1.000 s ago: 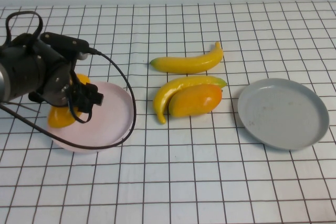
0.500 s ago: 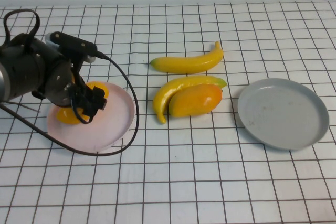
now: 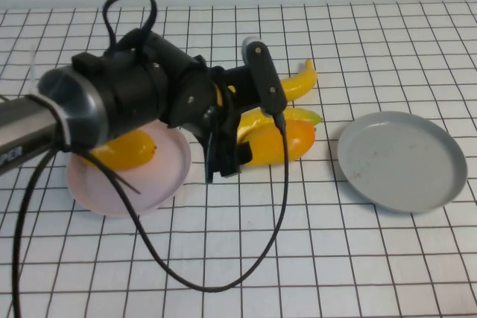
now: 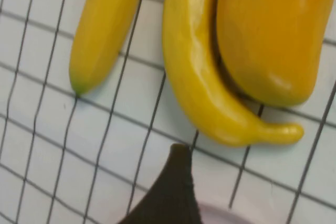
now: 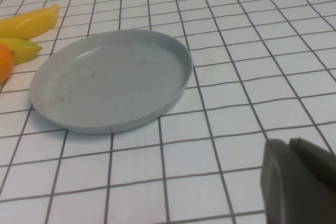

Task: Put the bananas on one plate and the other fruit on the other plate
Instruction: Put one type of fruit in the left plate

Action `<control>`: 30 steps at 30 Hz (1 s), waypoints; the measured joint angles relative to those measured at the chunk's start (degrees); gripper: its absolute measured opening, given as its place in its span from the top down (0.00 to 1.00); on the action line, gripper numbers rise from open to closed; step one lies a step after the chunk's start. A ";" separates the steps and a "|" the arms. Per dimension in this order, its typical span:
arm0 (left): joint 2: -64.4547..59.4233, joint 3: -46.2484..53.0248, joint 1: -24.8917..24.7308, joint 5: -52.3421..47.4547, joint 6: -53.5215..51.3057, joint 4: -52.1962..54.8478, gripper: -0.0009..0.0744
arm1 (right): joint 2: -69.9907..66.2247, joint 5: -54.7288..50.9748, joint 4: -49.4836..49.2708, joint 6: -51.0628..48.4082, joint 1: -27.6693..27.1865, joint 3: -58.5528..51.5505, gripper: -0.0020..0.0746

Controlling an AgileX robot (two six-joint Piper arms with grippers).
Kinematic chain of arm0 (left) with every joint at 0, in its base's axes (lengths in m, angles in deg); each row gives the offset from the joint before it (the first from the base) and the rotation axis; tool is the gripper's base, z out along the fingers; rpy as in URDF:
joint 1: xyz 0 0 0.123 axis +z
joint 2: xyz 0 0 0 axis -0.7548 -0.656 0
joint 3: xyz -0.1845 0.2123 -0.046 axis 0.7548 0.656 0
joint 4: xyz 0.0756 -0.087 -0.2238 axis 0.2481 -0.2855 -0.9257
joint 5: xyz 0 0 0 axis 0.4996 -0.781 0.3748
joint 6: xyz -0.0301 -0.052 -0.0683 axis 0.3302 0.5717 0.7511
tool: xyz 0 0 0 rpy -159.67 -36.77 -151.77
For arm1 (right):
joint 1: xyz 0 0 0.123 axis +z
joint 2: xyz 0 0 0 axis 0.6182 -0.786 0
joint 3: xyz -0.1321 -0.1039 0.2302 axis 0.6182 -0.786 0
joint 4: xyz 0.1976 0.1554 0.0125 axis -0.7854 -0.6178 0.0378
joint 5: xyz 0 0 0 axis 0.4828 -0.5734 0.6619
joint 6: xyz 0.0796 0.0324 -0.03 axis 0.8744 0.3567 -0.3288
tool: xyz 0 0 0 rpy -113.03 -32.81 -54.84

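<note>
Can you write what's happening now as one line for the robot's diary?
left gripper: open, over the middle fruit | right gripper: shut, parked near grey plate | one mango on pink plate | bananas, second mango: on table

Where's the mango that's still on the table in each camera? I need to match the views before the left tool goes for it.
High view: the mango lies mid-table, just right of the open left tool.
Left wrist view: the mango fills the upper right corner.
Right wrist view: only its orange edge shows at the left border.
Shared landmark: the curved banana beside it.
</note>
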 joint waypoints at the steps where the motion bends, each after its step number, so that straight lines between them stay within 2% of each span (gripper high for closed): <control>1: -0.80 -0.75 -0.59 0.77 -0.66 -0.22 0.10 | 0.00 0.00 0.00 0.00 0.00 0.00 0.99; 11: -13.16 -9.94 -1.69 2.33 -6.85 -9.48 0.10 | 0.00 0.00 0.00 0.00 0.00 0.00 0.99; 21: -21.24 -15.67 -1.74 1.66 -7.77 -12.28 0.11 | 0.00 0.00 0.00 0.00 0.00 0.00 0.99; 23: -21.34 -15.79 -1.74 1.66 -7.49 -12.53 0.15 | 0.00 0.00 0.00 0.00 0.00 0.00 0.99; 26: -21.37 -15.79 -1.74 1.57 -4.78 -12.53 0.29 | 0.00 0.00 0.00 0.00 0.00 0.00 0.99; 30: -21.37 -15.79 -1.74 2.34 1.63 -12.53 0.28 | 0.00 0.00 0.00 0.00 0.00 0.00 1.00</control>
